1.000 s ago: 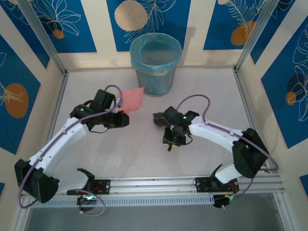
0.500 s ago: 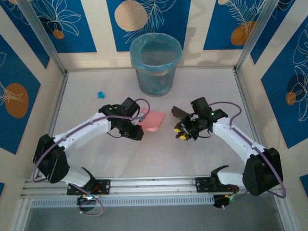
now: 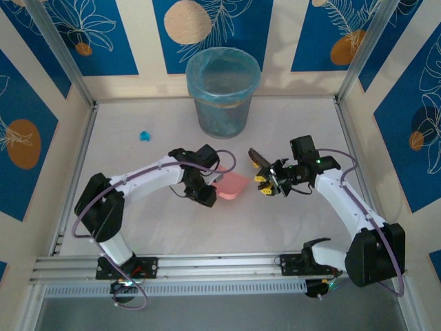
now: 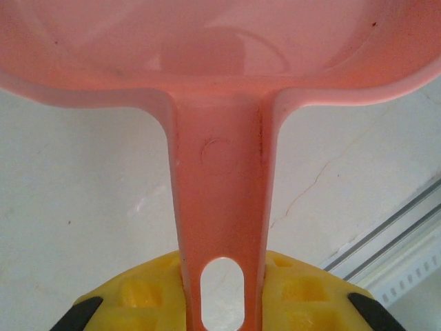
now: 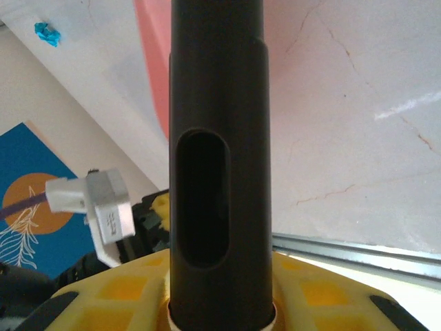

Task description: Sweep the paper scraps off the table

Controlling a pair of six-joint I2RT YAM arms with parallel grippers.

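Gripping the flat handle of a pink plastic dustpan (image 4: pixel 220 76) between its yellow pads (image 4: pixel 138 298), the left gripper (image 4: pixel 222 293) is closed narrow on it just above the large white table (image 4: pixel 69 200), with the pan's mouth pointing away from the wrist. Just beside it, the right gripper (image 5: pixel 219 303) is clamped on the round handle of a dark brush (image 5: pixel 217 138), whose head reaches toward the pan from the right in the overhead view. Farther out, well apart from both tools and toward the table's left edge, lies the one scrap I can make out: a small crumpled blue paper wad (image 3: pixel 145 135). It looks very light and soft, likely to roll or skitter at a touch, and too small for the fingers to pinch reliably. It is better pushed by the bristles onto the pan's lip, held flat on the table, than grasped. Against the far wall stands a round grey bin with a blue plastic liner (image 3: pixel 222 89), probably where the pan gets tipped.
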